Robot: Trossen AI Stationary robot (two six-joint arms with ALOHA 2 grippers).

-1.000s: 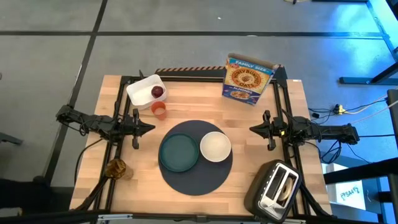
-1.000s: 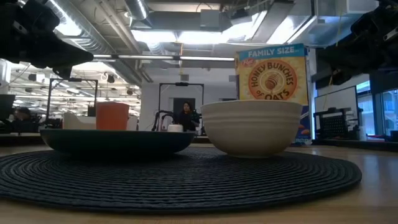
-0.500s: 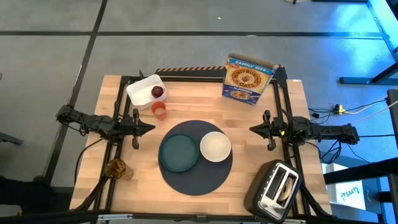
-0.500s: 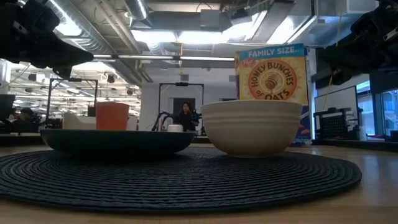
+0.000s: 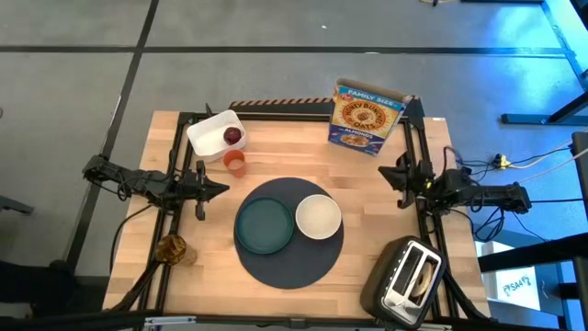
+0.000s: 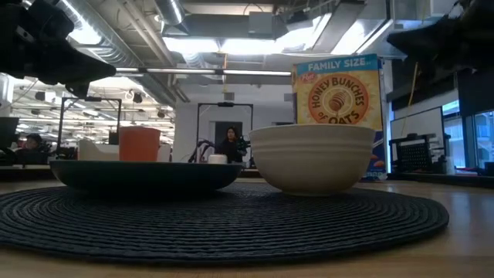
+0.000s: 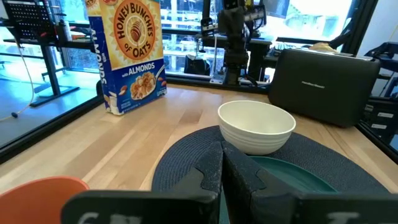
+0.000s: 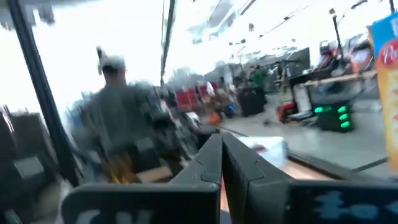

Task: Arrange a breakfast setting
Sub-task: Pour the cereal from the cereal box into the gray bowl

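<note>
Your left gripper is hanging over the desk just off the left edge of the dark-navy mat, fingers pressed together and holding nothing. Your right gripper is hovering near the desk's right side, also closed and empty, well apart from the mat.

You are looking at one mat, sitting near the middle of the desk toward its front edge. On it, one teal plate and one white bowl are lying side by side, touching or nearly so. One small orange cup is standing just beyond the mat's back-left rim, beside one white container holding one red apple. One cereal box is standing at the back edge. One toaster is filling the front-right corner, and one clear jar is resting at the left rail. Bare wood is lying open between the mat and each gripper, and between the mat and the cereal box.
</note>
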